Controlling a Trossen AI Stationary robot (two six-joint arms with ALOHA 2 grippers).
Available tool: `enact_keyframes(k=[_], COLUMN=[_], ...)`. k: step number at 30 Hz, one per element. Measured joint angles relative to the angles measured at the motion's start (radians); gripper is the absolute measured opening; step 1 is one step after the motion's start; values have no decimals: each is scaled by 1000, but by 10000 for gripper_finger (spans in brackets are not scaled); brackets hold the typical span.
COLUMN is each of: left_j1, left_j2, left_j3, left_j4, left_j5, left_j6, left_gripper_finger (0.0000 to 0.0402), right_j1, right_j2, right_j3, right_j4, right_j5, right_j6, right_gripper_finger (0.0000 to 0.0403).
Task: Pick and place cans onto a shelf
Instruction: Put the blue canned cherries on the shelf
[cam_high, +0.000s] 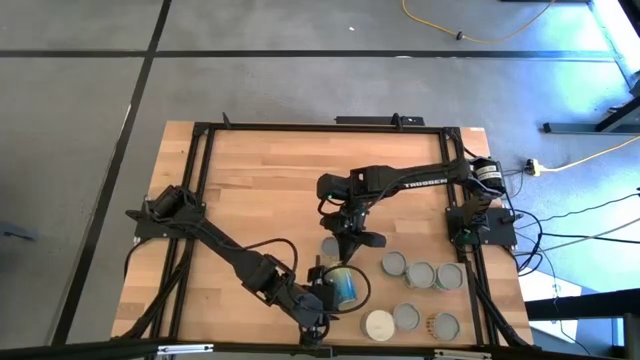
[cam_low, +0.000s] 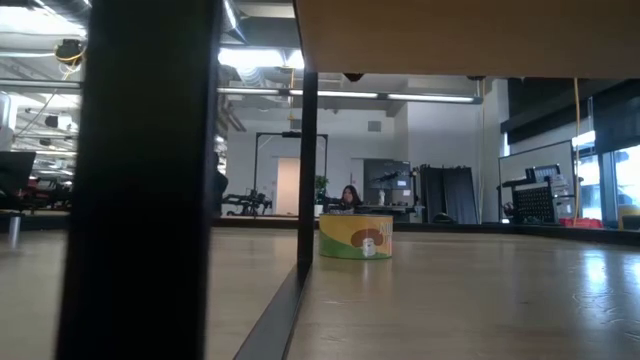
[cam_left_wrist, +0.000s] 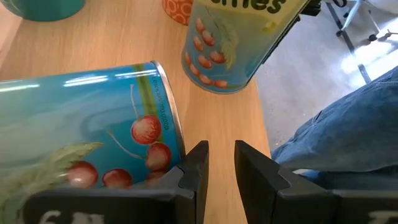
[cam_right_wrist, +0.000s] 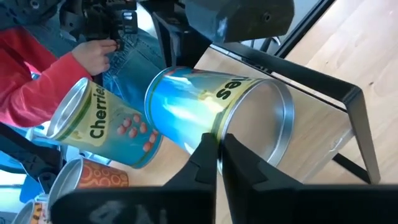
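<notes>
A blue can with cherries on its label (cam_high: 343, 287) (cam_left_wrist: 81, 124) (cam_right_wrist: 186, 106) is held on its side near the table's near edge, its silver end toward the far side. My left gripper (cam_high: 322, 298) (cam_left_wrist: 221, 149) stands beside it, open by a narrow gap with nothing between the fingers. My right gripper (cam_high: 347, 252) (cam_right_wrist: 219, 140) reaches from the far side and is shut at the can's silver end. Another can (cam_high: 330, 245) stands under the right arm. A pale wood shelf (cam_low: 470, 35) spans the top of the low view. My left gripper lies with the outer side of one finger (cam_left_wrist: 189, 168) against the blue can's wall near its end (cam_left_wrist: 171, 155); nothing is between its fingers. It slants down from the table's left. My right gripper pinches the rim of the can's silver end (cam_right_wrist: 217, 129), one finger (cam_right_wrist: 204, 155) on the blue wall, the other on the end face. It comes nearly level from the far side. Whether the can rests on the table, I cannot tell.
Several cans stand at the near right (cam_high: 420, 275) (cam_high: 406, 317). A yellow-green cherry can (cam_right_wrist: 106, 124) (cam_left_wrist: 230, 43) and an orange one (cam_right_wrist: 93, 180) stand by the near edge. A person's hand (cam_right_wrist: 93, 56) and leg (cam_left_wrist: 348, 124) are just beyond it. A black frame (cam_high: 200, 200) rims the table.
</notes>
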Motion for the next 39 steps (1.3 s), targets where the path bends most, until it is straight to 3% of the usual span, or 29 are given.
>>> enact_keyframes(k=[16, 22, 39], left_j1=[0, 1, 1], left_j2=[0, 0, 0], left_j3=[0, 0, 0], left_j4=[-35, -57, -147], left_j5=[-9, -21, -30], left_j6=[4, 27, 55], left_gripper_finger=[71, 71, 71], right_j1=[0, 2, 40], right_j2=[-3, -36, -50], right_j3=[0, 0, 24], right_j4=[18, 12, -36], right_j5=[19, 103, 175], right_j6=[-24, -25, -10], right_gripper_finger=[1, 0, 0])
